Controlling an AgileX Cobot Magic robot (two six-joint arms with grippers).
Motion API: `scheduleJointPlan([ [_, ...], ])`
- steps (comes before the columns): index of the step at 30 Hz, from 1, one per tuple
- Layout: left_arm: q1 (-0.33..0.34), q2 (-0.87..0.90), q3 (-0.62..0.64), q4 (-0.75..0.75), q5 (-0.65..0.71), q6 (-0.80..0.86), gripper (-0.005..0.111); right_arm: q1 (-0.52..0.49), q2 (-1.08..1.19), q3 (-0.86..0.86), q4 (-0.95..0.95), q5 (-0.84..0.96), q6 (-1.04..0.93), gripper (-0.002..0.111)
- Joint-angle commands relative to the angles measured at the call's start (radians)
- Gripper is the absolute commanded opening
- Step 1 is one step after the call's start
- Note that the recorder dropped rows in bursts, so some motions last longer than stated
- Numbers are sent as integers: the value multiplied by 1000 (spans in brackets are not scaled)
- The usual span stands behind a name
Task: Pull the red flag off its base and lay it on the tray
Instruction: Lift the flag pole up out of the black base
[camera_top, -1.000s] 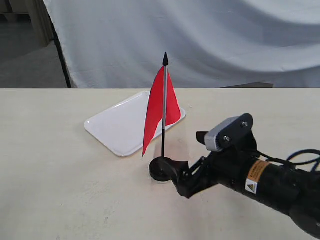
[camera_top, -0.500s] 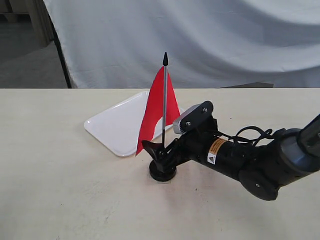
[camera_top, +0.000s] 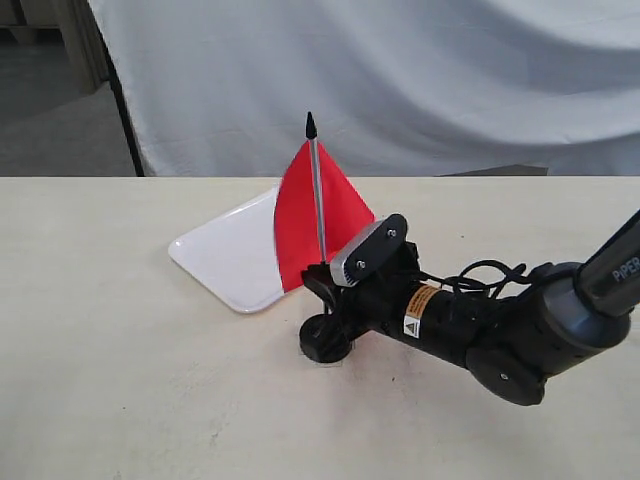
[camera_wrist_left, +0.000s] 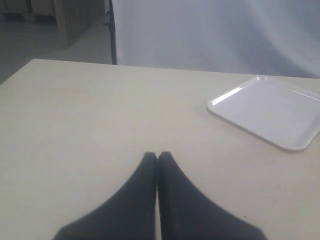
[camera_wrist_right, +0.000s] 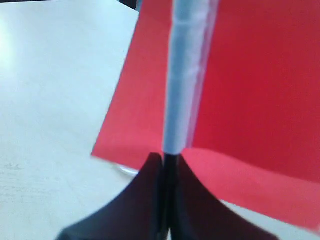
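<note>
The red flag stands near the table's middle, its pole leaning a little left, black tip up. My right gripper is shut on the pole's black lower part, just under the silver part, with the red cloth behind it. The round black base sits on the table right below the fingers; whether the pole's foot is still in it is hidden. The white tray lies behind and left of the flag. My left gripper is shut and holds nothing, well above bare table, with the tray some way beyond it.
A white cloth backdrop hangs behind the table's far edge. The right arm's body and cable stretch over the table to the right of the base. The left arm does not show in the exterior view.
My right gripper moved left from beside the base up to the pole and closed on it. The flag has since tipped leftward, and its cloth has swung out.
</note>
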Motion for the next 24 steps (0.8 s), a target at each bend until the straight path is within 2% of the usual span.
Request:
scheduleJointPlan([
  [1, 0, -2, 2, -5, -6, 5, 0, -10, -29, -2, 13, 11, -29, -1],
  [10, 0, -2, 2, -5, -6, 5, 0, -10, -266, 0, 9, 219, 8, -1],
  [13, 0, -2, 2, -5, -6, 5, 0, -10, -349, 0, 110, 346, -33, -1],
  [17, 0, -2, 2, -5, -6, 5, 0, -23, -346, -2, 259, 332, -225, -1],
  [21, 0, -2, 2, -5, -6, 5, 0, -48, -276, -19, 381, 111, -450, -1],
  [22, 0, -2, 2, -5, -6, 5, 0, -57, -234, -72, 407, 98, -596, -1],
  [24, 0, -2, 2, -5, -6, 5, 0, -59, -197, -157, 442, 194, -721, -1],
])
